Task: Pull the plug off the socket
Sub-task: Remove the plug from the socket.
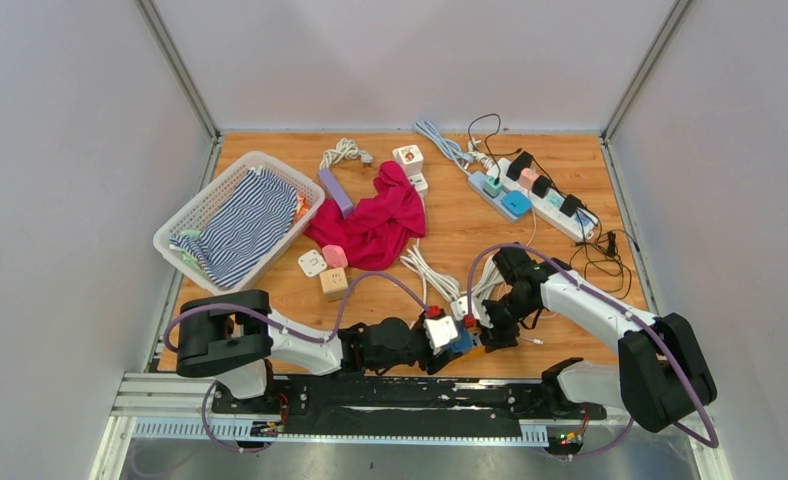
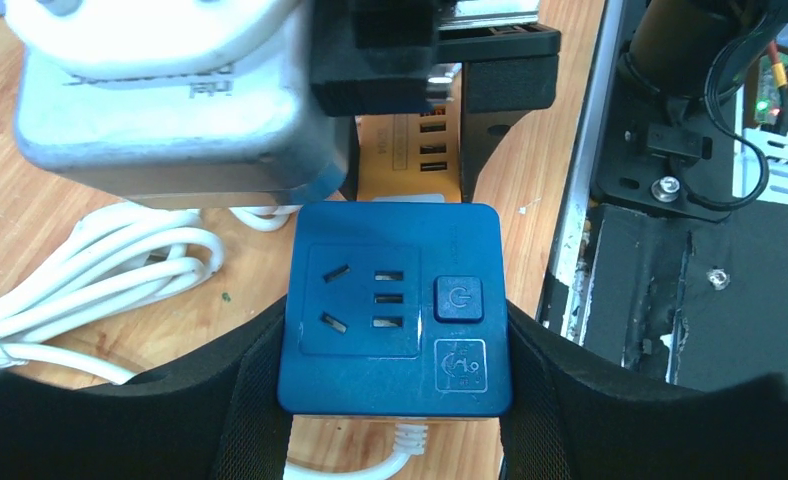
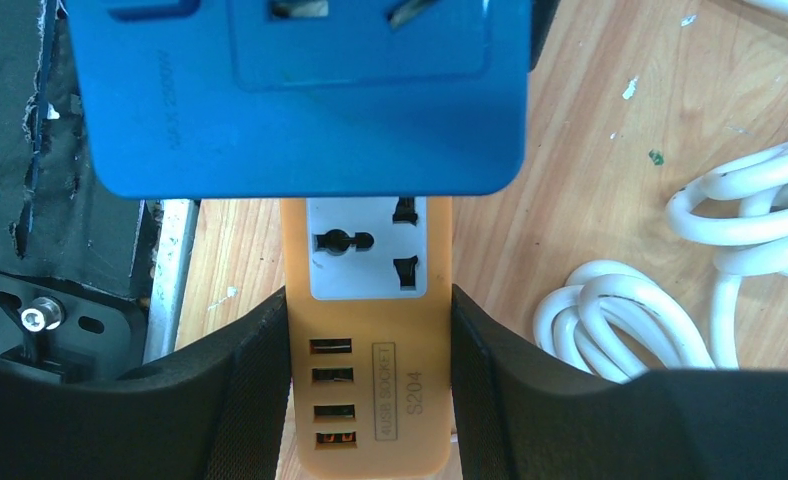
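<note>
The left pincer (image 2: 395, 372) clamps the blue cube adapter (image 2: 390, 290) between its fingers (image 2: 255, 405). Just beyond its tips, the right pincer (image 3: 368, 345) grips the orange USB socket strip (image 3: 365, 425), each bracing one half for a straight pull apart.

Way out beyond the left gripper (image 1: 452, 345), off to its left, there's a white plastic lattice basket (image 1: 198, 207) with a blue-and-white striped cloth (image 1: 245, 225) in it. A crumpled magenta cloth (image 1: 375, 225) is beyond that gripper and to its left, with a small pink cube (image 1: 335, 256) and a beige cube (image 1: 333, 282) nearer. Well beyond the right gripper (image 1: 485, 330) lies a long white power strip (image 1: 555, 205) full of plugs, with tangled black cables (image 1: 610, 255) beside it.
</note>
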Controlling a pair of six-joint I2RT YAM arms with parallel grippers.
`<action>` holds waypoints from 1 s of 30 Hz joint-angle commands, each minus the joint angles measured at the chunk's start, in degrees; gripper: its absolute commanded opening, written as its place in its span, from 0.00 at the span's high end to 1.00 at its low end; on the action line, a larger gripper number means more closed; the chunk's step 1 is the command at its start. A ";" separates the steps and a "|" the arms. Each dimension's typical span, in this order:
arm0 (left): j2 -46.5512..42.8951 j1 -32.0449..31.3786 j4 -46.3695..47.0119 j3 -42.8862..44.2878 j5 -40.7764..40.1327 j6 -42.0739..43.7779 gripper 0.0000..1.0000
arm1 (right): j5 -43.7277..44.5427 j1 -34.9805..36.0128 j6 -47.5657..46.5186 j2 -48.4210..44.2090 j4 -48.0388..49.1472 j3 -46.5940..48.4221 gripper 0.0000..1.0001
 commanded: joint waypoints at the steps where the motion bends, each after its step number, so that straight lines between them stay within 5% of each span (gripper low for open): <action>1: -1.70 -3.47 2.08 1.71 -4.18 6.72 1.00 | 2.09 0.35 1.20 0.47 1.42 0.70 1.00; 6: -0.29 -5.87 0.20 2.77 -10.30 14.83 1.00 | 2.16 0.36 1.27 0.69 1.37 0.73 1.00; 9: -0.97 -5.68 0.00 2.45 -10.78 9.98 1.00 | 2.13 0.36 1.27 0.65 1.41 0.70 1.00; 16: -4.68 -2.09 0.09 2.47 2.60 -5.91 1.00 | 2.39 0.32 1.31 0.43 1.42 0.70 1.00; 25: -3.08 -7.33 -2.76 2.81 -9.16 13.88 1.00 | 2.63 0.32 1.53 0.27 1.42 0.68 1.00; 30: -1.94 -7.85 -3.78 3.78 -11.08 10.88 1.00 | 2.73 0.33 1.53 0.59 1.42 0.62 1.00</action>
